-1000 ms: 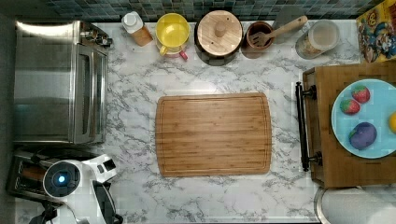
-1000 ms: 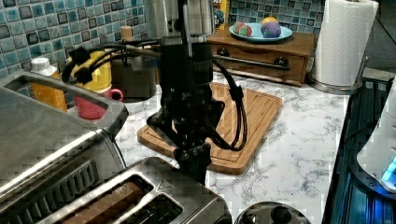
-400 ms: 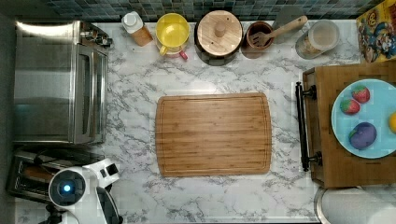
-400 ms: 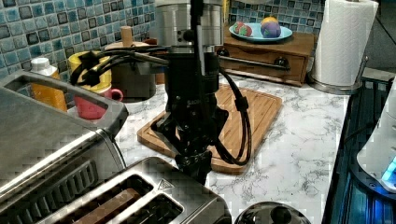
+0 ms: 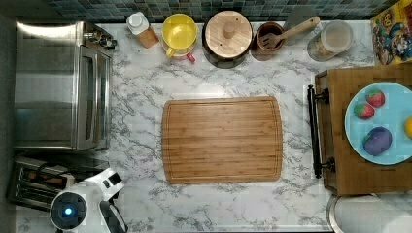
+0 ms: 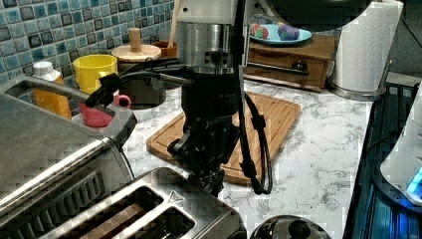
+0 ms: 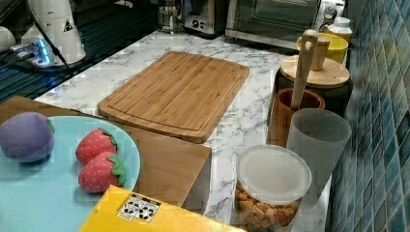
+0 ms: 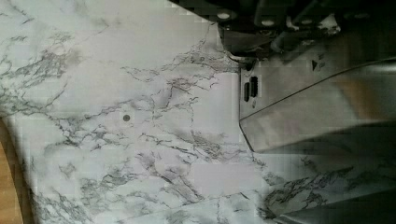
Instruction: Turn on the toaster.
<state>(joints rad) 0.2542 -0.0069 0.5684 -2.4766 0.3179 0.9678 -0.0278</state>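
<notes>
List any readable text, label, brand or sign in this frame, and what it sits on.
No text can be read as words.
Yellow box: a white label with black marks, too blurred to read.
Toaster: a small triangle sign beside its slots, nothing legible in it.
Toaster: a dark arrow mark with tiny print beside it, unreadable.

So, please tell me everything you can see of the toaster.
The toaster is a small pop-up model of shiny steel. It has two long top slots, and something brown sits in the nearer one. It stands upright on the marble counter, at the top view's lower left, just below the toaster oven. The gripper hangs right over one end of it, seemingly at its edge. I cannot see its lever or knob.
</notes>
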